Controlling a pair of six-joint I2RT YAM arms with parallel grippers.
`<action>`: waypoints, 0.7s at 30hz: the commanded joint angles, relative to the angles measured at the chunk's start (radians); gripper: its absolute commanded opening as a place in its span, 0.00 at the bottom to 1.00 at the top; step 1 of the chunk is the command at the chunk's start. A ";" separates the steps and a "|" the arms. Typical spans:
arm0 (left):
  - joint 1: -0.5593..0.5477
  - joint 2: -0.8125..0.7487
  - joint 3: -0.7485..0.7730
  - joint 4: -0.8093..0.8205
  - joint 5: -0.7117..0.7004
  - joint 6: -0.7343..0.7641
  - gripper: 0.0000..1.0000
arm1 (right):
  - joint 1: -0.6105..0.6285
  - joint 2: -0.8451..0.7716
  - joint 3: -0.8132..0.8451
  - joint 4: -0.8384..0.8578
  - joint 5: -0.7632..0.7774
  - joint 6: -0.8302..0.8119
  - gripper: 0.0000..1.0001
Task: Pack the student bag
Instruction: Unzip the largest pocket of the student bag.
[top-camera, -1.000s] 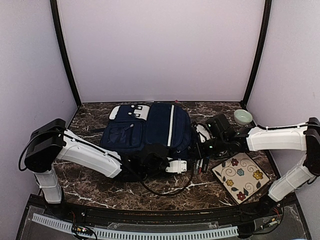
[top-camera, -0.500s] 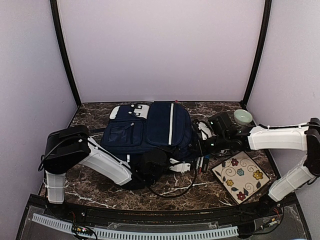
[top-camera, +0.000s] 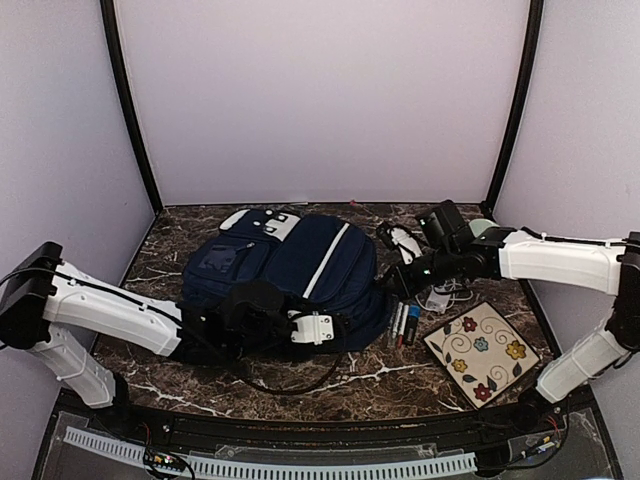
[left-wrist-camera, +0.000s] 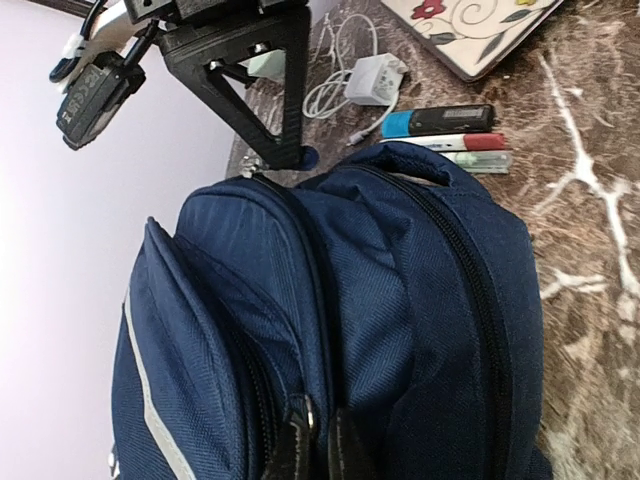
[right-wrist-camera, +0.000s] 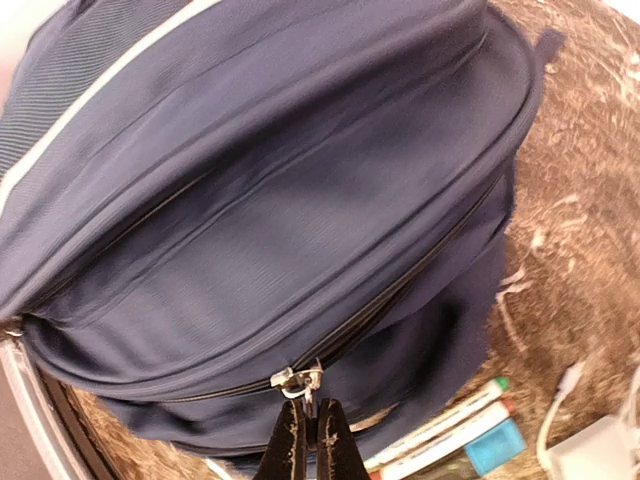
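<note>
The student bag (top-camera: 300, 265), navy with a white stripe and a pale grey patch, lies flat mid-table, skewed to the left. My left gripper (top-camera: 305, 328) is at its near edge, shut on a silver zipper pull; its dark fingertips (left-wrist-camera: 298, 450) pinch the pull. My right gripper (top-camera: 392, 285) is at the bag's right side, shut on a silver zipper pull (right-wrist-camera: 302, 381) of the long zipper. The same right gripper (left-wrist-camera: 287, 150) shows at the top of the left wrist view. In the right wrist view the bag (right-wrist-camera: 280, 180) bulges above the fingers.
Markers (top-camera: 403, 322) lie beside the bag's right edge, with a white charger and cable (top-camera: 437, 298) behind them. A floral notebook (top-camera: 480, 352) rests at the right front. A green bowl (top-camera: 487, 228) sits at the back right, and a small white item (top-camera: 405, 241) lies next to it.
My left gripper closed on a zipper pull of the bag and drew back to the left, dragging and turning the bag that way. The right gripper kept hold of its zipper pull and followed slightly.
</note>
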 joint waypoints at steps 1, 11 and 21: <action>0.008 -0.185 -0.058 -0.334 0.083 -0.161 0.00 | -0.102 0.052 0.076 -0.158 0.230 -0.134 0.00; -0.012 -0.370 -0.162 -0.470 0.206 -0.250 0.00 | -0.228 0.296 0.359 -0.181 0.257 -0.213 0.00; -0.014 -0.538 -0.206 -0.409 0.118 -0.666 0.53 | -0.166 0.333 0.316 -0.048 0.033 -0.160 0.00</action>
